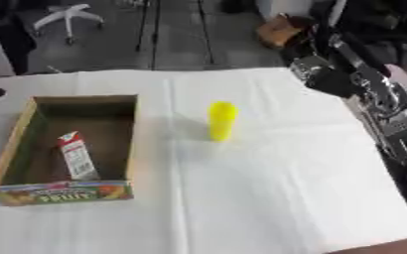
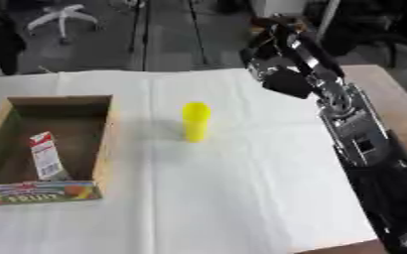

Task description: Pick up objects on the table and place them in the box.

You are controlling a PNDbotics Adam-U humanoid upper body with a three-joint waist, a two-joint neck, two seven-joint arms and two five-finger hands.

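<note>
While the right hand (image 2: 272, 59) hangs above the far right part of the table, its fingers are too blurred to read, so can't tell if they're wide, narrow or curled; nothing visibly in them. From the hand, the black-and-silver right arm (image 2: 355, 134) runs back along the table's right edge to the lower right corner. Left hand: just a dark bit of it seen at the left edge of the left eye view. Surface: a table under a white cloth (image 2: 241, 188) w/ fold creases running lengthwise; bare brown tabletop (image 2: 389, 94) shows past the cloth on the right side. Room beyond the far edge: grey floor (image 1: 120, 44), dark lines across it, a white chair base (image 1: 66, 17) w/ spread legs at upper left, a brown cardboard-like item (image 1: 278, 30) at upper right, dark shapes at the corners that I can't make out. Count: 1 yellow object (image 1: 222, 120), upright, tall w/ rounded top, standing on the cloth about mid-table, well apart from the hand and just right of the box. 1 box (image 1: 130, 139), open-top cardboard tray on the left side of the table, printed fruit graphic on its near wall. 1 small carton (image 1: 76, 155), red-and-white, lying inside the box near its middle-front, tilted a bit. So 1 thing in the box, 1 out on the cloth.
</note>
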